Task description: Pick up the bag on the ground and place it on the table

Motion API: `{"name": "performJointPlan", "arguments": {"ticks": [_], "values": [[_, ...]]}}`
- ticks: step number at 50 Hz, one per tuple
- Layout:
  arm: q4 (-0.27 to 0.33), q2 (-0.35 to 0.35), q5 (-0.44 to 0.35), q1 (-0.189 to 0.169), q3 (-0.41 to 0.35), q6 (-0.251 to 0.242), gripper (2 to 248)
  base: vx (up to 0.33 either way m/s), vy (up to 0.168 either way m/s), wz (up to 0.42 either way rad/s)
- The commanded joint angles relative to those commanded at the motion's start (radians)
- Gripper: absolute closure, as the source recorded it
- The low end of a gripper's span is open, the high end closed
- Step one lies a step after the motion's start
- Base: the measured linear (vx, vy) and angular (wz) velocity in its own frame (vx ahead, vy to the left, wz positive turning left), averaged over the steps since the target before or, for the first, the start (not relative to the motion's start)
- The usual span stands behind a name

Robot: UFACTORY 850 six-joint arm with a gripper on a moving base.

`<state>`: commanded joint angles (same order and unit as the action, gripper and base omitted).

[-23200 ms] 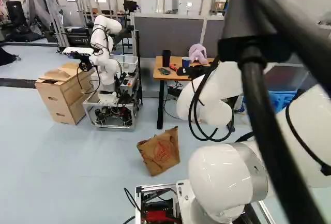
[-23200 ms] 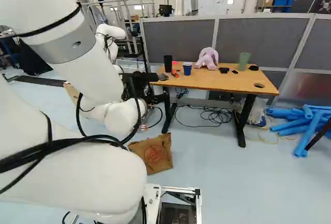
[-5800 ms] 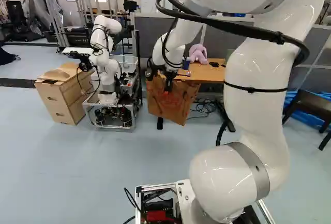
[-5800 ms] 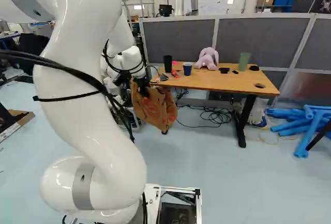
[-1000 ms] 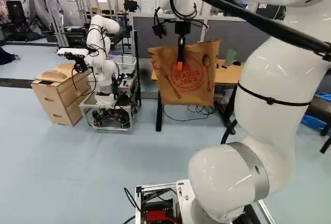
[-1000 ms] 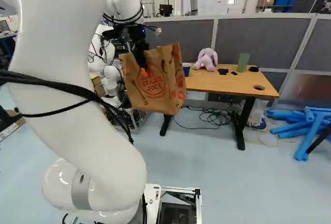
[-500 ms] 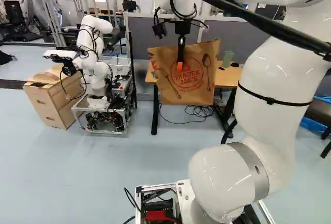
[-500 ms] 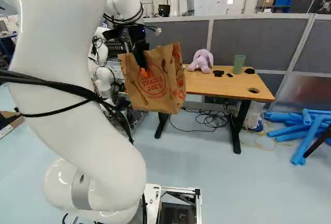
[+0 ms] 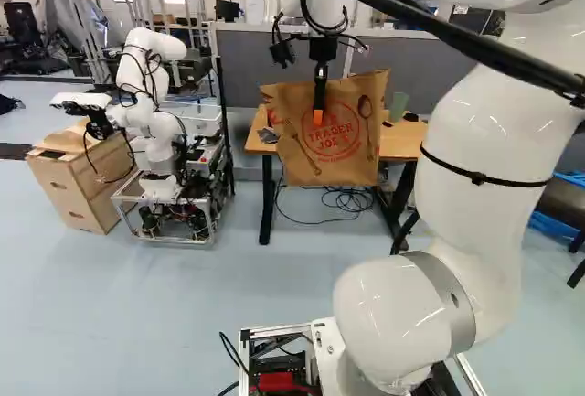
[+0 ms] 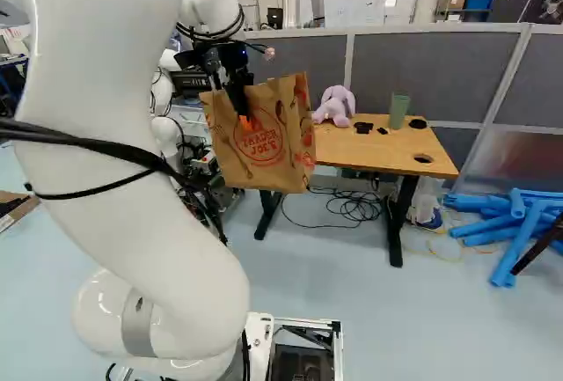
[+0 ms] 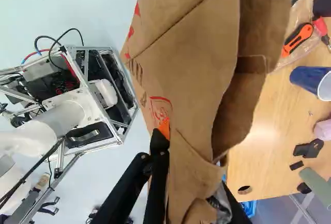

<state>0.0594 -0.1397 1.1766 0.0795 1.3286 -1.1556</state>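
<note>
In the left base view my gripper is up at the brown paper bag, one finger down its printed face. The bag hangs upright in the air. In the wrist view the gripper is shut on the bag's wall; one orange-tipped finger shows outside, the other is largely hidden by the paper. The wooden table stands beyond the bag, which covers its left part in the right base view.
On the table are a purple plush toy, a green cup, a blue cup and an orange cutter. Blue tubes lie right of it. Another robot stands left, beside a wooden box. Cables lie under the table.
Since the earliest frames the bag has been gripped and lifted off the floor. Over the last second the base has moved, shifting the scene leftward; arm and held bag keep their pose over the base.
</note>
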Motion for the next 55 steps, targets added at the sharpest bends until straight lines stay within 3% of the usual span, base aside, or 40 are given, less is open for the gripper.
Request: {"name": "performJointPlan", "arguments": {"ticks": [55], "values": [[0.000,0.000,0.000,0.000,0.000,0.000,232,0.078,-0.107,0.004]]}}
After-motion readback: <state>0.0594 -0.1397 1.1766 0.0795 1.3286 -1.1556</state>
